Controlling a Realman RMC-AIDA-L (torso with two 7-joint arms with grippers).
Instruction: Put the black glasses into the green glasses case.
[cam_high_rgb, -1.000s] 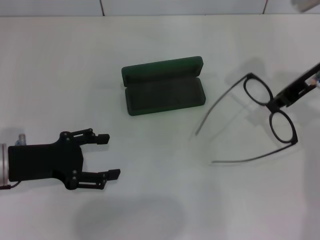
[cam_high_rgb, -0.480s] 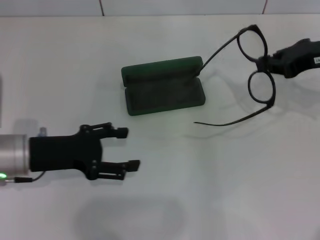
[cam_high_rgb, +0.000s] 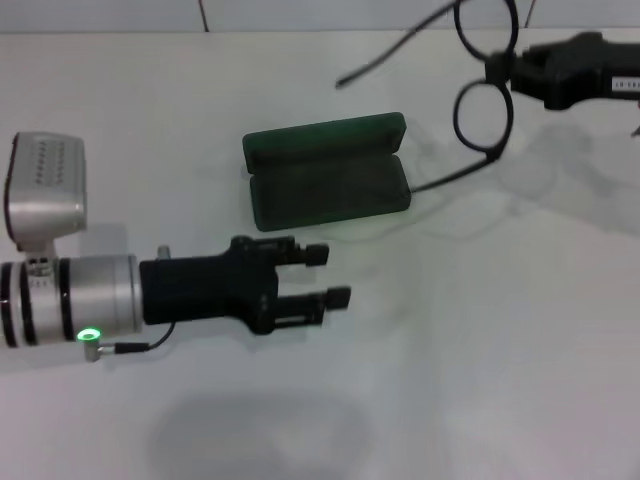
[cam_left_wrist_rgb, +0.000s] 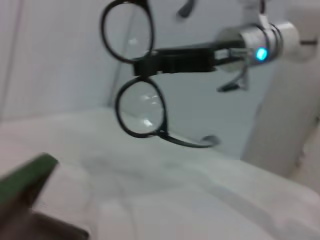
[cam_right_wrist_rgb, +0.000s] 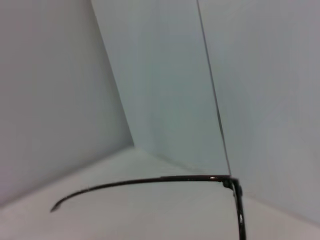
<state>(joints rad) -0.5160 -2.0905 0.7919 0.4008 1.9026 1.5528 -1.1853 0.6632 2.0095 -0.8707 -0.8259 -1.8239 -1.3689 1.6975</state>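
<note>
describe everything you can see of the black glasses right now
The black glasses have a thin dark frame, plastic by the look, with two roundish clear lenses and long slim curved temple arms, both unfolded. The right gripper pinches them at the bridge and holds them in the air, lenses stacked one above the other, to the right of the open green glasses case. Nothing else touches them.

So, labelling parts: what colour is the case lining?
Dark grey-green inside the green glasses case, clearest in the head view.
</note>
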